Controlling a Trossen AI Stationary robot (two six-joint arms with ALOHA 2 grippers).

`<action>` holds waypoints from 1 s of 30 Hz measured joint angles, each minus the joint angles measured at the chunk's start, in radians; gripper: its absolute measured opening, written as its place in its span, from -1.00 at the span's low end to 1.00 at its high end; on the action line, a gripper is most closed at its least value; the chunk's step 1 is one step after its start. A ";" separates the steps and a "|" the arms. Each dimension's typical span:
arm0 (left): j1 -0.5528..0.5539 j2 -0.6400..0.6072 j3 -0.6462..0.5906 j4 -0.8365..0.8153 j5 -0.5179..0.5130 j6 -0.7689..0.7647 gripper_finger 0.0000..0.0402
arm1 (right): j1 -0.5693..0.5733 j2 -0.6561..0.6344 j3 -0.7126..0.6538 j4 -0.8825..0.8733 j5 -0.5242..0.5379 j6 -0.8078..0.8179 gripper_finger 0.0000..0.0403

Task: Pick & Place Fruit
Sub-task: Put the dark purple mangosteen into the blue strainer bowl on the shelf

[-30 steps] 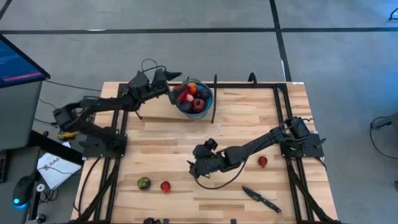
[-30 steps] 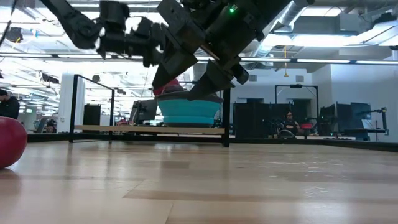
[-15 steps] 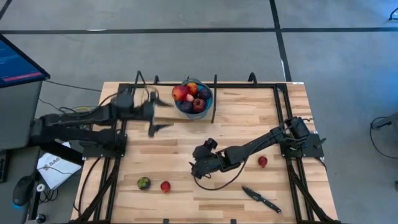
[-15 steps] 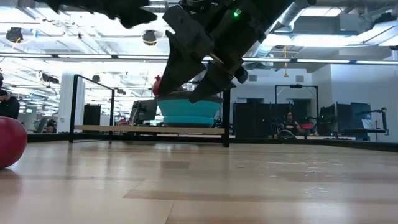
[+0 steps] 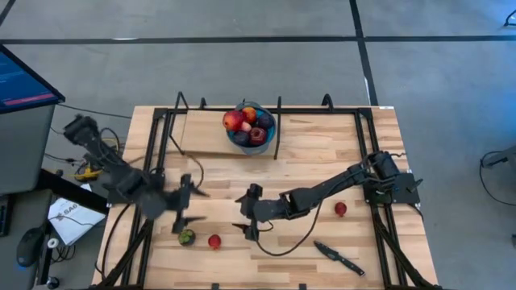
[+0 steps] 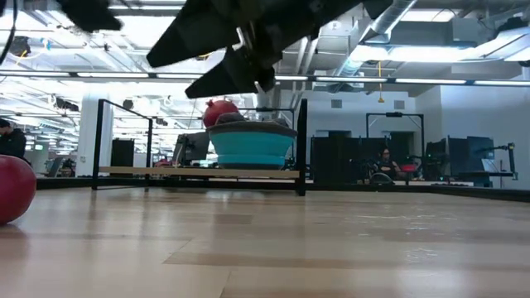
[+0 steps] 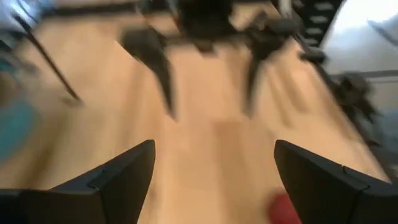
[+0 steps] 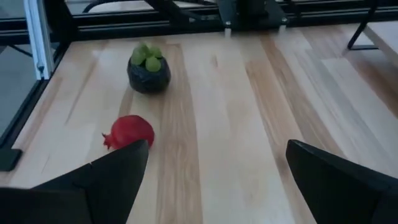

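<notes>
We are watching the left claw (image 5: 187, 205), fingers spread wide and holding nothing, hanging over the pale wooden bench (image 5: 306, 149) just above a dark, green-topped fruit (image 5: 186, 237). The right claw (image 5: 244, 219), equally wide and empty, is facing a small red fruit (image 5: 214, 241). More fruit is sitting heaped in the round blue bowl (image 5: 250, 126).

The left gripper (image 5: 187, 203) swings away from the blue bowl (image 5: 251, 129) down to the greenish fruit (image 5: 186, 237), while the right gripper (image 5: 245, 213), jaws wide, slides toward the red fruit (image 5: 214, 241).
</notes>
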 joint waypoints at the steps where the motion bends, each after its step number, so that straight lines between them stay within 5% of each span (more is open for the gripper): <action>1: -0.039 0.021 0.000 -0.012 -0.001 -0.073 0.61 | -0.002 0.000 0.000 -0.001 -0.001 0.000 0.87; 7: -0.208 0.151 0.000 -0.148 0.086 -0.403 0.61 | -0.007 0.002 0.000 0.032 0.000 -0.009 0.87; 16: -0.227 0.251 0.000 -0.276 0.336 -0.708 0.61 | -0.019 0.002 -0.001 0.037 0.000 -0.009 0.87; 30: -0.256 0.433 0.000 -0.183 0.297 -0.819 0.61 | -0.018 0.001 -0.001 0.023 0.001 -0.008 0.87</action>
